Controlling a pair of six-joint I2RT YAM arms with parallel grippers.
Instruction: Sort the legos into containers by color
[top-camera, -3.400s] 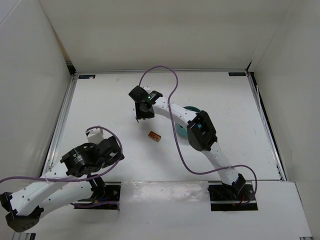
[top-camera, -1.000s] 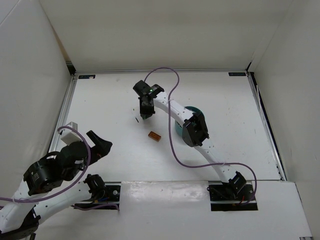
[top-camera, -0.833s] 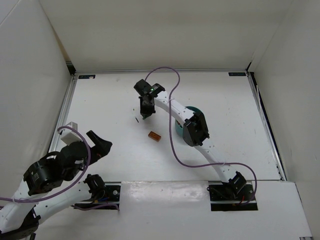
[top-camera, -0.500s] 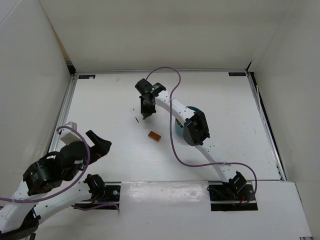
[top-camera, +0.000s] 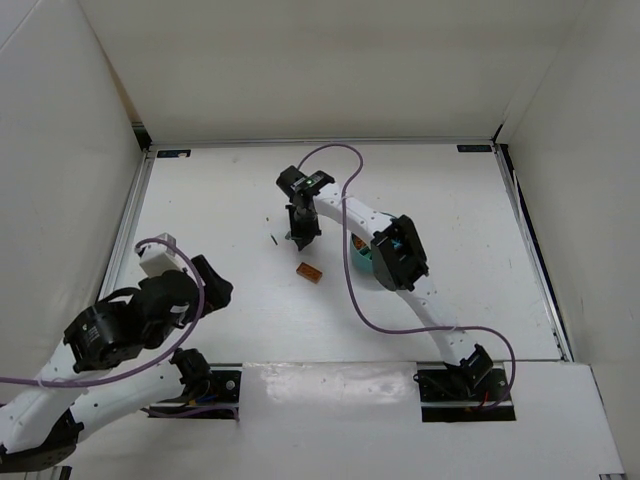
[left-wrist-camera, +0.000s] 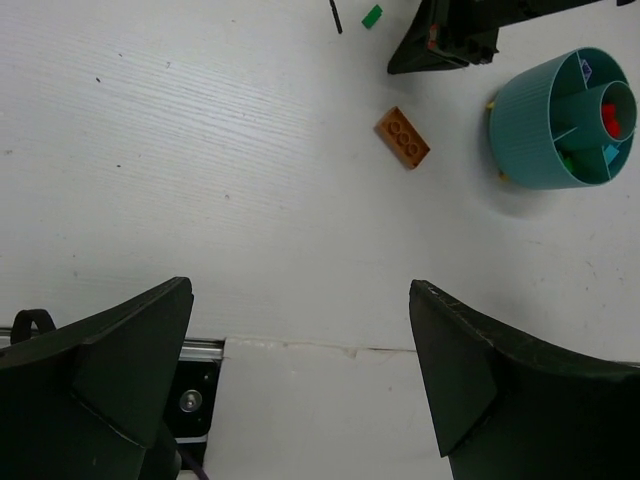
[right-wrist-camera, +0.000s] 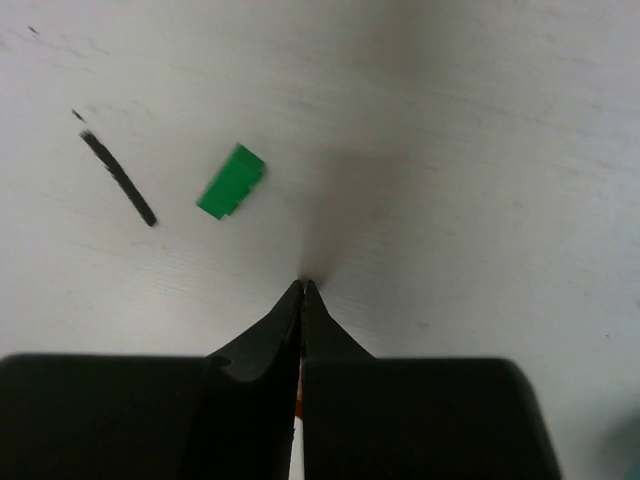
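Picking green lego, upper left of frame. With right jaws closed empty, left jaws open: reopen, shift over it.

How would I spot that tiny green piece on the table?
Start at the teal bowl, then go left to the orange brick. Farther back from it, the green lego lies beside a thin black mark: far smaller than the brick, and green.

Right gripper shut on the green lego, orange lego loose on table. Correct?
No. The right gripper is shut, but on nothing: the green lego lies loose beside it, per the right wrist view. Orange lego is loose on the table.
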